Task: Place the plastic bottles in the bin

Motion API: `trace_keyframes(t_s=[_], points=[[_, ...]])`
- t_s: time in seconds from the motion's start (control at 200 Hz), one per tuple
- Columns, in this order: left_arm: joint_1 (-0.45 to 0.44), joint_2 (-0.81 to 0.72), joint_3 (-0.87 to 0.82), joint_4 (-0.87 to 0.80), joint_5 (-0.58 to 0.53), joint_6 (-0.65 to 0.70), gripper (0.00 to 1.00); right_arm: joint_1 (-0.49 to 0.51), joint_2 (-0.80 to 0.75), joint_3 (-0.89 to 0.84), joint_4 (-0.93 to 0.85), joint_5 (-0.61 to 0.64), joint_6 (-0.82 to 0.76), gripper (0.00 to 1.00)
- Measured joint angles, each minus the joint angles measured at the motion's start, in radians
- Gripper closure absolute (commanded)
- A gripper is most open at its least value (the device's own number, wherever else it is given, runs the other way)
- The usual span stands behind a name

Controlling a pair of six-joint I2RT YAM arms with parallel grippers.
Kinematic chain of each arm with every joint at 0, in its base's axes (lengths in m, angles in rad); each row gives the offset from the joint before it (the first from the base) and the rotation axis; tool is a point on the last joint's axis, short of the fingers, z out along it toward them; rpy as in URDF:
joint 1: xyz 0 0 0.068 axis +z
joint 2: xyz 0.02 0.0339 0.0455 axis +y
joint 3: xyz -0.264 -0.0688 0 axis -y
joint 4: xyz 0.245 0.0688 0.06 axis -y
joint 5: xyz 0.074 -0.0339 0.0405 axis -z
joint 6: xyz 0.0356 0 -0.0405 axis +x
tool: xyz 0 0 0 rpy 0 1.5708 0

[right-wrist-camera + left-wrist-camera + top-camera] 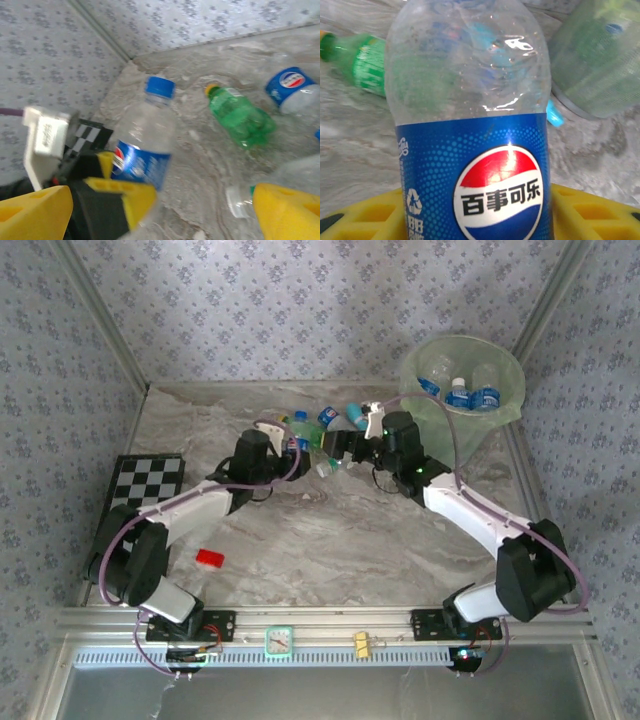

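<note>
We've got the left gripper [297, 447] clamped on a clear blue-label bottle [470, 125], roughly upright, well apart from the bin [475, 435]. Our right gripper [338, 448] gapes wide just beside, and a green bottle [237, 117] lies on the table [330, 530] nearby.

Walls [300, 300] grey-blue, small repeating floral print; table [340, 540] grey-beige, marble veining; bin [465, 435] translucent pale green; binned bottles [472, 397] clear, blue labels; Pepsi bottle [470, 75] clear, blue cap, blue dotted label, red-white-blue roundel with black characters; second bottle [239, 119] green, yellow cap; third bottle [239, 201] clear, white cap; board [145, 483] black-and-white checks; block [209, 558] red; arms [470, 515] white, black joints; cables [103, 570] purple; left fingers [365, 215] yellow; right fingers [285, 210] yellow; clock [279, 641] teal; clip [360, 644] yellow; rail [330, 618] silver.
</note>
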Motion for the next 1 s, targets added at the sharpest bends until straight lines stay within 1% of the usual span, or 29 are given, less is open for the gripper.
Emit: trace_keyframes(t_s=[0.13, 0.315, 0.605, 0.88, 1.0], points=[[-0.048, -0.018, -0.016, 0.048, -0.005, 0.001, 0.46, 0.004, 0.037, 0.024, 0.034, -0.041, 0.026, 0.12], [-0.086, -0.057, -0.017, 0.095, -0.015, 0.012, 0.46, 0.003, 0.096, 0.029, 0.073, -0.093, 0.068, 0.16], [-0.132, -0.068, -0.019, 0.103, -0.019, 0.032, 0.46, 0.003, 0.154, 0.038, 0.127, -0.169, 0.137, 0.2], [-0.151, -0.069, -0.019, 0.104, -0.023, 0.045, 0.46, 0.003, 0.166, 0.043, 0.147, -0.196, 0.17, 0.33], [-0.154, -0.074, -0.021, 0.103, -0.038, 0.049, 0.44, 0.003, 0.167, 0.043, 0.157, -0.206, 0.174, 0.41]])
